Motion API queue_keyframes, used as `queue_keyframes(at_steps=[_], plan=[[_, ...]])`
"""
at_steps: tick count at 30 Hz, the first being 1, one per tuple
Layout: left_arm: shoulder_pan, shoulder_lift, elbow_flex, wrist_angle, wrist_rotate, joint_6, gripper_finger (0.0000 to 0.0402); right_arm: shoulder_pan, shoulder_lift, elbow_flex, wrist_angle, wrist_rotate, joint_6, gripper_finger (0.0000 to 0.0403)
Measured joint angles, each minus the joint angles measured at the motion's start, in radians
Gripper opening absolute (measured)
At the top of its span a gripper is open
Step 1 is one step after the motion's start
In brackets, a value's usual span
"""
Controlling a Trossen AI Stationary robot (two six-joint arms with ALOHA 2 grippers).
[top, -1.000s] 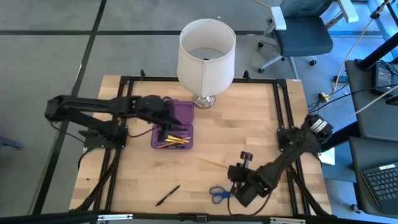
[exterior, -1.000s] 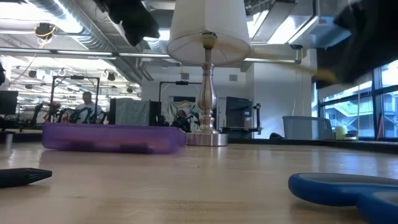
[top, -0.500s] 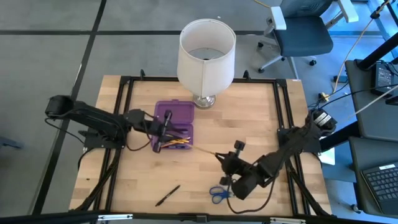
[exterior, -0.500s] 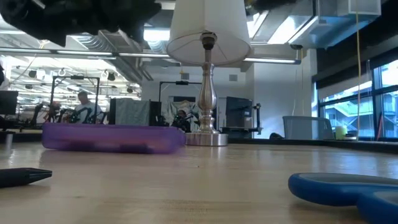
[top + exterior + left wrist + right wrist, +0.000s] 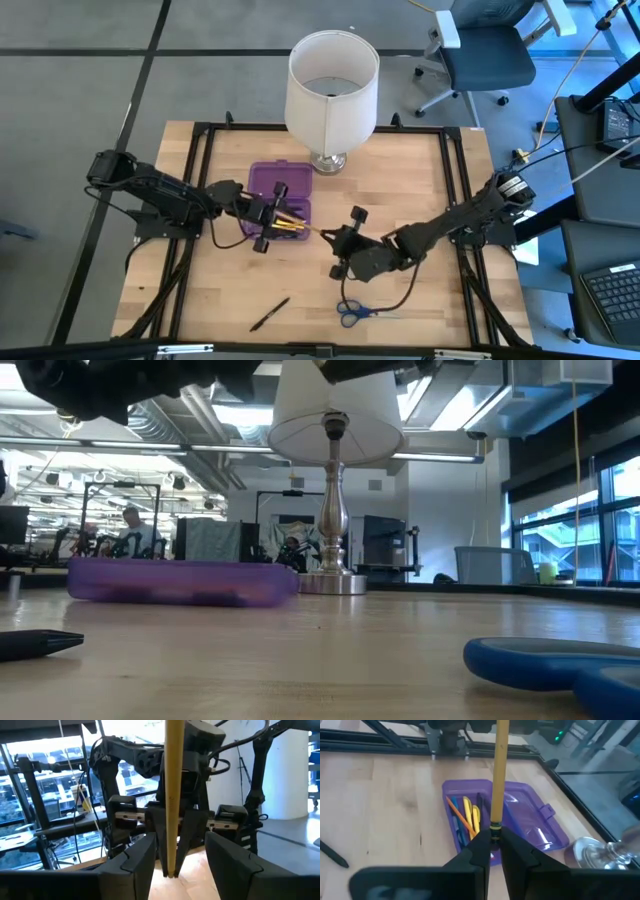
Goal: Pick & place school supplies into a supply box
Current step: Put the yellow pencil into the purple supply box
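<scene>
The right pincer is clamped on one end of a yellow pencil, held above the wooden bench at its centre. In the high view the pencil's long axis runs roughly 4 o'clock to 10 o'clock, its free end pointing at the near corner of the supply box and toward the left pincer. The right wrist view shows that arm's two dark fingers closed tight around the pencil's ferrule end, the shaft reaching out over the open box.

The left pincer hovers over the box with its fingers spread apart; in its wrist view the pencil stands between them without clearly touching either.

The purple box lies open at about 10 o'clock from the bench's centre, lid part toward the lamp. Inside it lie yellow and orange pencils, their long axes following the box's length. A black pen lies at 7 o'clock near the front edge, angled 2 to 8 o'clock. The blue-handled scissors rest at 6 o'clock, just below the right arm.

Grey floor surrounds the bench, with an office chair at 1 o'clock. At bench height, the room behind shows ceiling ducts, window light and a distant person.
</scene>
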Motion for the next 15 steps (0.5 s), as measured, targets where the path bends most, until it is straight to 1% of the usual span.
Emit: queue_keyframes(at_steps=[4,8,11,15], plan=[[-0.001,0.0,0.012,0.0,0.008,0.0,0.0166,-0.012,0.001,0.0,0.015,-0.023,-0.011,0.0042],[-0.001,0.0,0.016,0.006,0.017,-0.001,0.0153,-0.019,0.001,0.0,0.016,-0.023,-0.012,0.0042],[0.0,0.0,0.016,0.025,0.016,-0.006,0.0131,-0.021,0.001,0.0,0.016,-0.04,-0.014,0.0042],[0.0,0.0,0.016,0.041,-0.002,-0.006,0.0082,-0.022,0.001,0.0,0.016,-0.049,-0.02,0.0042]])
